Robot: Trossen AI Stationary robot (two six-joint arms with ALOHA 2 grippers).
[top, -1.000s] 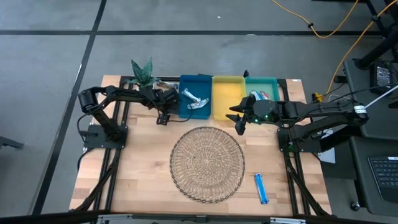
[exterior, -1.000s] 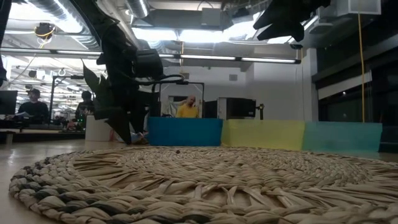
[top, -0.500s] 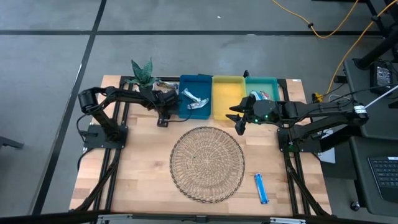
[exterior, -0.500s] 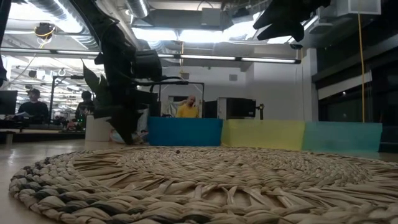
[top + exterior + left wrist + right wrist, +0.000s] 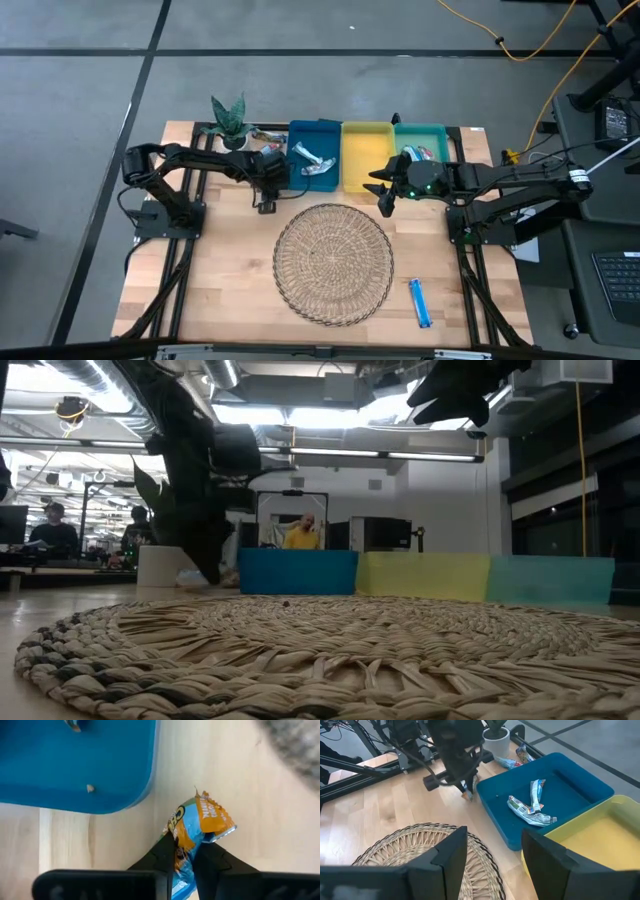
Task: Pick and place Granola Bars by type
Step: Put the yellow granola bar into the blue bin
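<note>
Crinkly blue-orange bar [image 5: 197, 831] pinched in left claw [image 5: 184, 860].

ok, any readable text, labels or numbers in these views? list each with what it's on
None can be quoted.
Blue-and-orange bar pinched in the left tool: dark print on its orange end, too blurred to read.
Silver-white bars in the blue tray: markings too small to read.
Blue bar lying beside the wicker mat: too small to read.
</note>
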